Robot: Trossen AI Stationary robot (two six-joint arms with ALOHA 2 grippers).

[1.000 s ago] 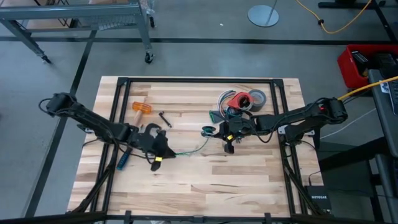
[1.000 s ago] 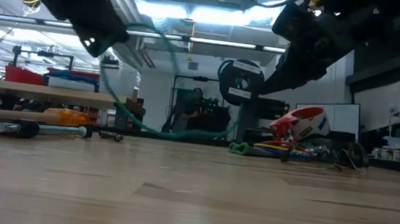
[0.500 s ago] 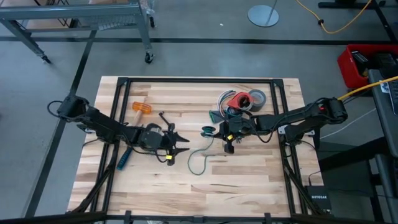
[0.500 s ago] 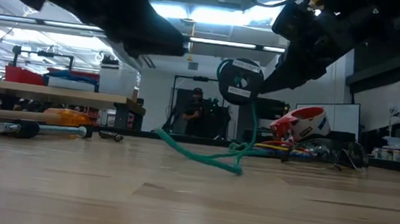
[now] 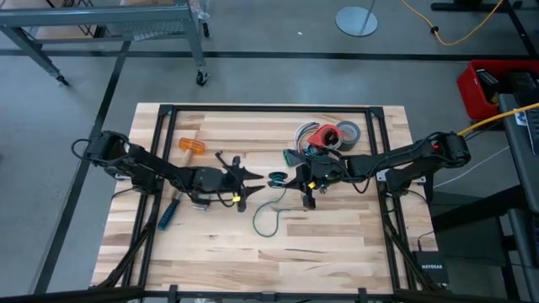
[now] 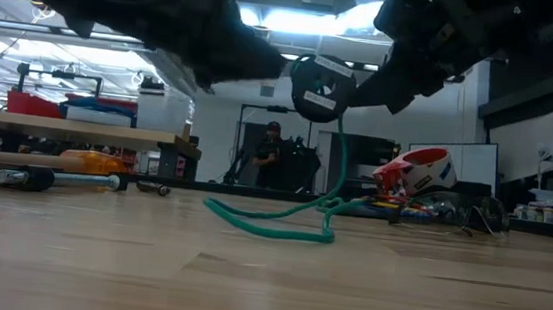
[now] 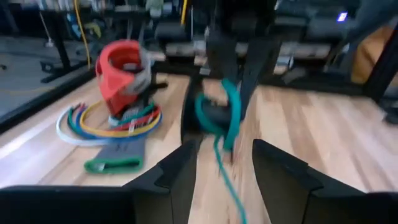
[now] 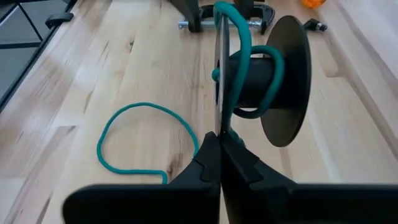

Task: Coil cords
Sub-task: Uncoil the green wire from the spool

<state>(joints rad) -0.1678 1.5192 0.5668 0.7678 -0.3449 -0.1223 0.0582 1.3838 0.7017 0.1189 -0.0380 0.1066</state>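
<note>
Cord (image 5: 268,220): teal, part wound on spool (image 8: 264,79), rest looped on table (image 5: 337,244) | right gripper (image 5: 305,178) clamped on spool, lifted for winding | left gripper (image 5: 246,179) fingers apart, beside spool, nothing held.

A thin teal-green flexible cord (image 5: 268,219) lies partly looped on the wood near the tabletop's centre, its upper end wound around a raised black spool (image 8: 264,81).

Two dark jointed arms (image 5: 143,165), black cabling
</note>
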